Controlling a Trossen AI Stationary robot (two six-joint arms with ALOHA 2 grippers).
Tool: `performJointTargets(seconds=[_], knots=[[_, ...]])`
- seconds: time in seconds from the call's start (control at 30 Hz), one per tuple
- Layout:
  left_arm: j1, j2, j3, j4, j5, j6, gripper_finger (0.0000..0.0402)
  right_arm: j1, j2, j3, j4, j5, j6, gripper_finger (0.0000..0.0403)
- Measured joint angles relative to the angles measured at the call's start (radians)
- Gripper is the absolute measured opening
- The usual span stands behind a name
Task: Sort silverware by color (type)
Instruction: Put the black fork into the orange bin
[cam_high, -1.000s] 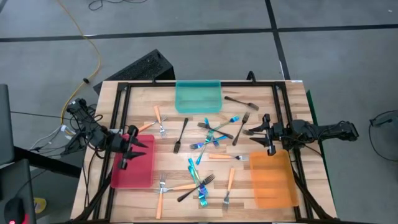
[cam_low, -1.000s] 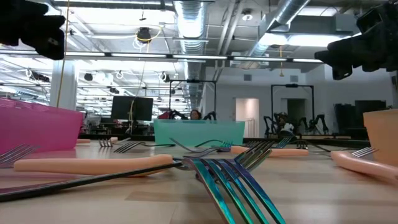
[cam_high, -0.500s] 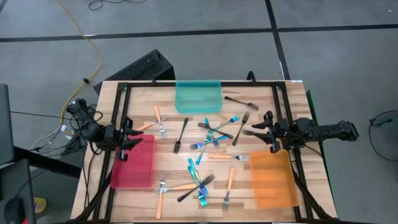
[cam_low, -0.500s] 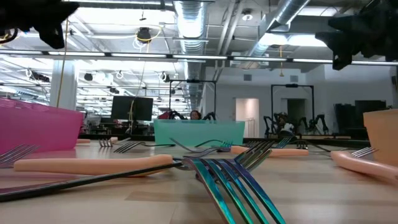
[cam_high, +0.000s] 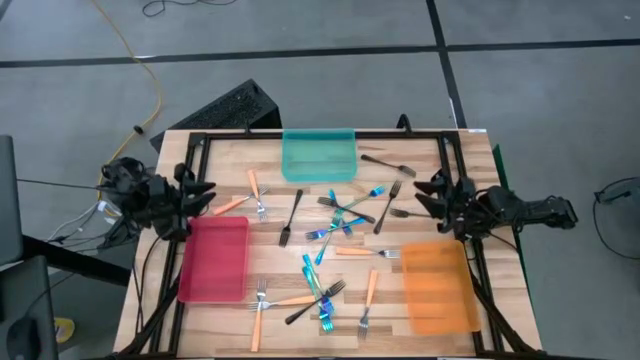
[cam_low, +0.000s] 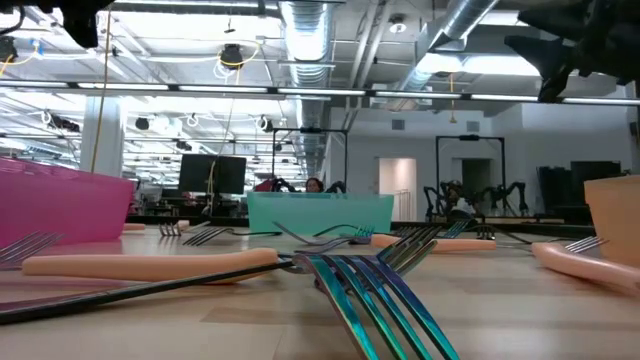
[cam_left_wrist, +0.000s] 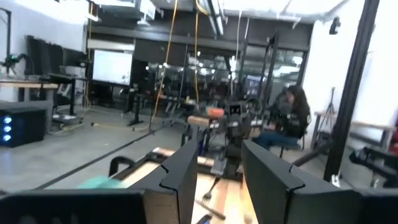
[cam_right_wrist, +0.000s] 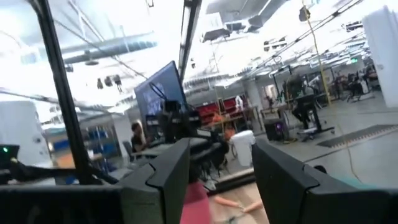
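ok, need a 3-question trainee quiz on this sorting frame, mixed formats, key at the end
1. True or false: the red tray already holds forks.
2. Which tray sits at the table's far edge, between the two arms? A) the orange tray B) the teal tray C) the red tray
3. Fill in: both the left gripper and the right gripper are raised, holding ____.

Key:
1. False. All three trays are bare; the forks lie scattered on the wood.
2. B
3. Nothing. Both grippers are open.
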Motion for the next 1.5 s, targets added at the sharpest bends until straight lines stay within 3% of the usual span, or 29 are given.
performJointTargets(seconds=[0.17,0.27,0.37,0.6,0.77,0.9,1.03,1.2,1.37,1.43,1.5], knots=[[0.001,0.000,0.015,-0.015,-0.061,0.008,0.0112,0.003,0.000,0.001,0.015,0.003,0.097,0.0194],[0.001,0.000,0.015,-0.021,-0.064,0.025,0.0112,0.002,0.000,0.002,0.038,0.076,0.125,0.0194],[0.001,0.000,0.015,0.010,-0.113,0.090,0.0112,0.001,0.000,0.002,0.036,0.173,0.097,0.0194],[0.001,0.000,0.015,0.079,-0.334,0.196,0.0112,0.002,0.002,0.002,-0.040,0.210,0.065,0.0194],[0.001,0.000,0.015,0.094,-0.396,0.208,0.0112,0.017,0.035,0.007,-0.007,0.230,0.056,0.0194],[0.001,0.000,0.023,0.122,-0.422,0.235,0.0112,0.000,0.098,0.086,-0.007,0.246,-0.022,0.0194],[0.001,0.000,0.044,0.116,-0.414,0.255,0.0112,-0.027,0.259,0.256,0.001,0.327,-0.244,0.0194],[0.000,0.000,0.065,0.116,-0.414,0.325,0.0112,-0.086,0.591,0.540,-0.033,0.462,-0.434,0.0194],[0.000,0.000,0.068,0.115,-0.415,0.329,0.0112,-0.194,0.894,0.837,-0.269,0.621,-0.601,0.0194],[0.000,0.000,0.068,0.115,-0.414,0.325,0.0112,-0.261,0.987,0.936,-0.407,0.629,-0.605,0.0194],[0.000,0.000,0.068,0.114,-0.414,0.318,0.0112,-0.329,1.064,1.016,-0.540,0.558,-0.576,0.0194]])
